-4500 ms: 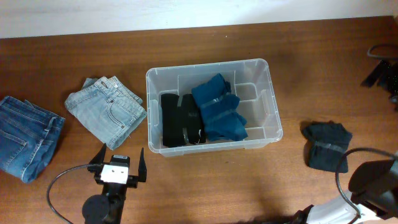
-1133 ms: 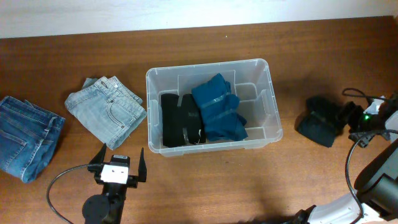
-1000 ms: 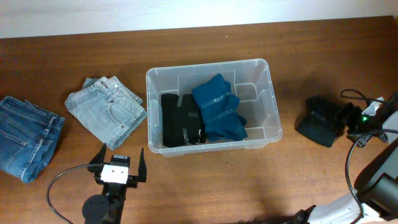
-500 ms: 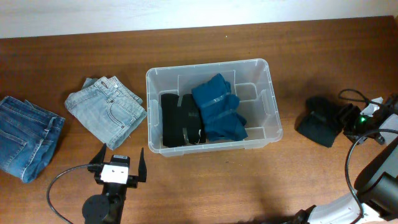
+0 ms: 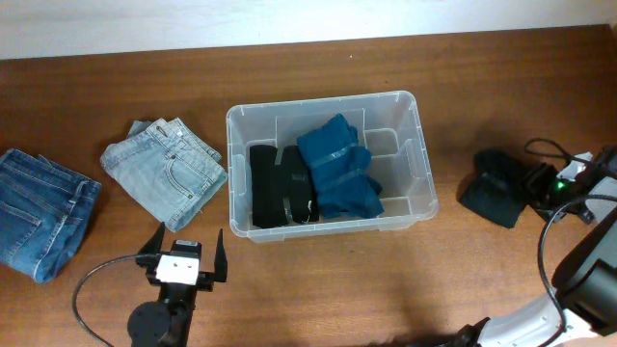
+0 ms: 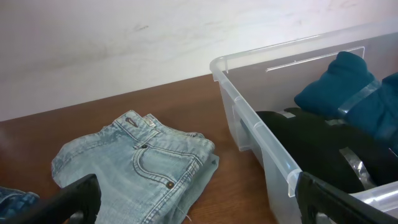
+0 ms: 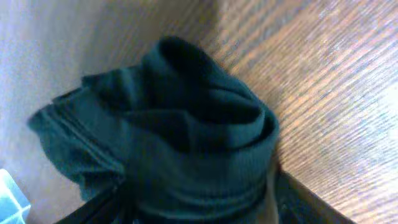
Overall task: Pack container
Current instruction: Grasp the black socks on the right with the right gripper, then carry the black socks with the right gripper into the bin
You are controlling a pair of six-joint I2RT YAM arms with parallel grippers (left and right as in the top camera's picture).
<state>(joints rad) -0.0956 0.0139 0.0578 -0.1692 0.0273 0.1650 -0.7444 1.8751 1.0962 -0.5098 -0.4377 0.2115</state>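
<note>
1. The container (image 5: 318, 100) stands in the middle of the worktop (image 5: 386, 299) with its top open, so either of my arms can come in over the rim.
2. Inside, a black folded garment (image 5: 278, 185) lies along the left end. A blue bundle (image 5: 339, 172) presses against its right side. The right end shows only bare plastic, which I judge to be the room kept for the next piece.
3. My right jaws are clenched on a dark garment (image 5: 494, 189) to the right of the container, apart from its wall. In the wrist view the cloth (image 7: 186, 143) bunches up thick between them. I cannot tell whether it hangs clear of the wood or drags on it.
4. My left jaws are released and spread wide with nothing between them. They wait near the front edge, facing the light jeans (image 5: 166, 170) and the container's left wall (image 6: 249, 127).
5. Darker jeans (image 5: 39, 210) lie at the far left, well apart from the container. Both pairs look unpacked as yet.
</note>
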